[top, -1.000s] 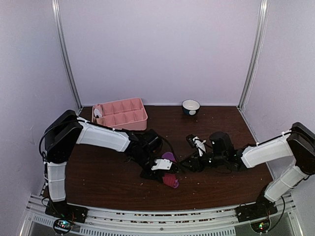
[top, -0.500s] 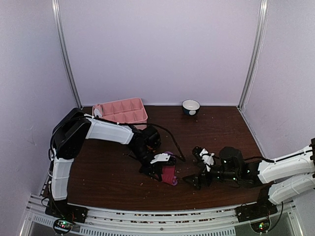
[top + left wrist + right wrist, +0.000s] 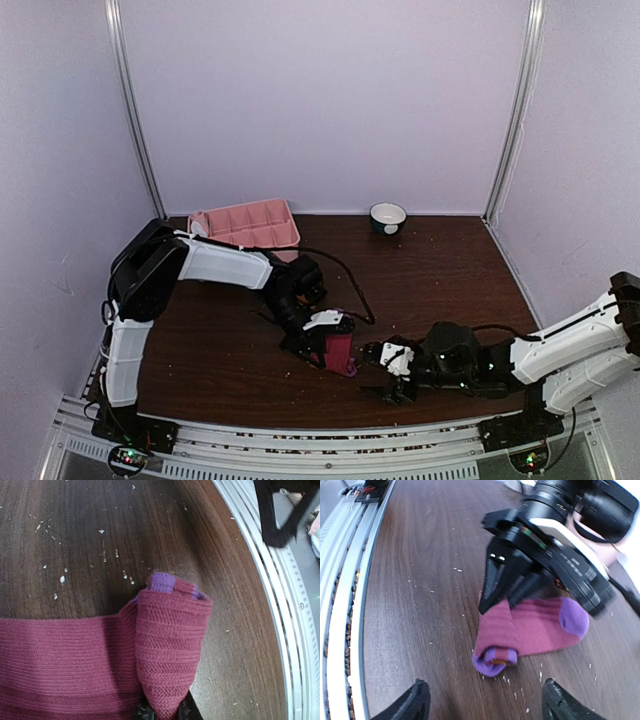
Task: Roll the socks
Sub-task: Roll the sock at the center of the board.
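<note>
Right at the front, a silver metal rail [image 3: 330,440] runs along the edge of the dark brown wooden bench [image 3: 450,270]. Just past it, the right jaws hang low over the bench. They are spread wide apart and hold nothing. They point at the sock and do not touch it.

The soft dark-pink sock [image 3: 530,625] with purple ends lies on the bench near the front edge, about in the middle, just beside the right jaws. Its near end is curled over into a small roll, and the purple cuff [image 3: 492,661] shows there (the purple toe [image 3: 573,617] sticks out at the other end). The left jaws reach in from behind and are pinched shut on a fold of the sock. Small pale crumbs [image 3: 62,579] dot the wood around it.

Far back on the left sits a pink plastic tray [image 3: 296,228] with little boxes in it. At the very back stands a small round bowl [image 3: 388,215], white inside and dark outside, well apart from the sock.
</note>
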Robot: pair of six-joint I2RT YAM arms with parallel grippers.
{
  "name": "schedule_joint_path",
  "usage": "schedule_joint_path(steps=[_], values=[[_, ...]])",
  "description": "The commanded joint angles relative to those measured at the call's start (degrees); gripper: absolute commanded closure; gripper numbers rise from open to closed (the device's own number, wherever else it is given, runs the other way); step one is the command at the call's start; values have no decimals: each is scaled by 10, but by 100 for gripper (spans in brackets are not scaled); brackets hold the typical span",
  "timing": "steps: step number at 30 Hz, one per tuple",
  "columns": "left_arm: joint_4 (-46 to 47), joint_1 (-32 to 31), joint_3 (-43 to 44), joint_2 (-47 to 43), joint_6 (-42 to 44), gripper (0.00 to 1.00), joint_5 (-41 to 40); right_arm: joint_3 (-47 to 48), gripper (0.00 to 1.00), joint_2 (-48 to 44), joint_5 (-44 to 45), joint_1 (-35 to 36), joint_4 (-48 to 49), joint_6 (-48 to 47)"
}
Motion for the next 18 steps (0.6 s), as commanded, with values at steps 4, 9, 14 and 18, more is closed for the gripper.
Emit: schedule_joint_path(steps=[4,9,14,18], values=[[-56,6,17,39,22,91,-17,102,37,100,-5,14,-49,-153],[-73,6,18,42,35,91,-18,163,43,172,-20,18,-85,-195],[-83,6,20,43,46,90,-20,190,48,216,19,20,-87,-234],[-89,6,19,44,52,90,-19,197,52,231,47,19,-85,-259]])
